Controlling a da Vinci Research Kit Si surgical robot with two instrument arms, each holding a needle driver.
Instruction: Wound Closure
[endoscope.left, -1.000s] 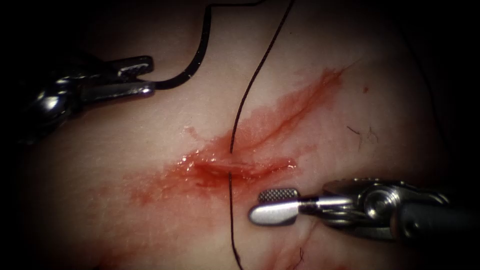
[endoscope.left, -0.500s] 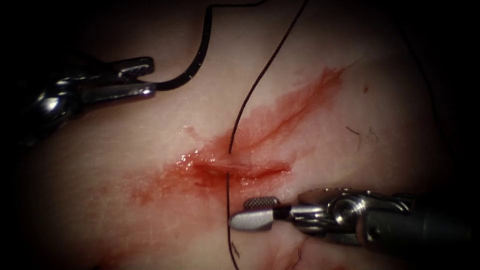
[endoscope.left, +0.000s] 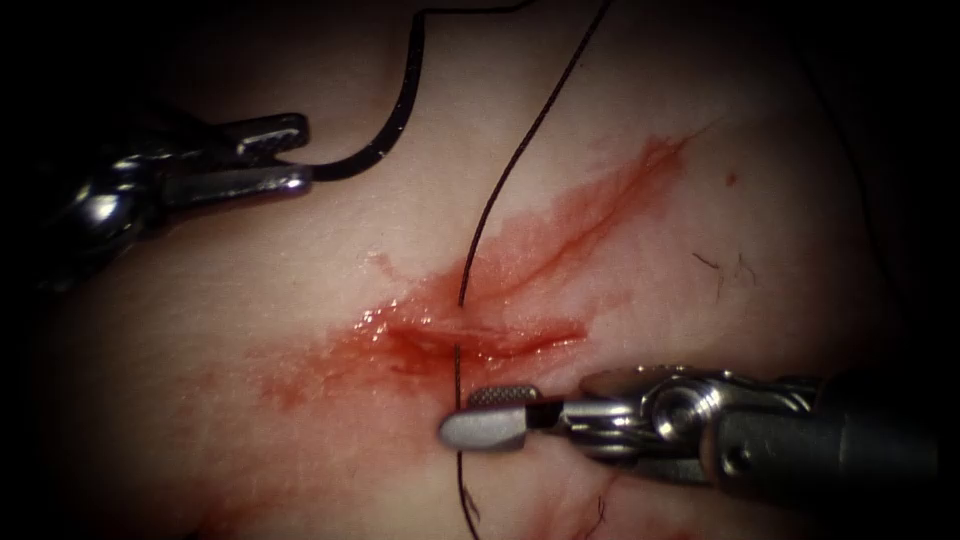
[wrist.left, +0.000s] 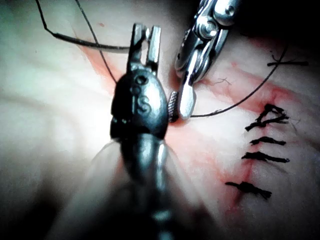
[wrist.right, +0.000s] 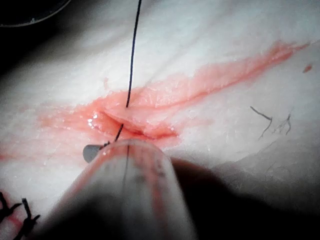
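Right pincer (endoscope.left: 485, 412) moved left onto thread (endoscope.left: 520, 145) | left pincer (endoscope.left: 295, 155) holds needle (endoscope.left: 385, 125)

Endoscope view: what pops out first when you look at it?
The red fluid around the cut in the middle of the tissue, with dark thread crossing it. The right tool, jaws open, sits at the thread just below the cut. The left tool grips the curved needle by one end.

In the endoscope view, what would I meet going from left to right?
Left arm's tool gripping the needle → curved needle → thread running through the cut → right arm's tool, jaws open at the thread, nothing held → stray thread ends.
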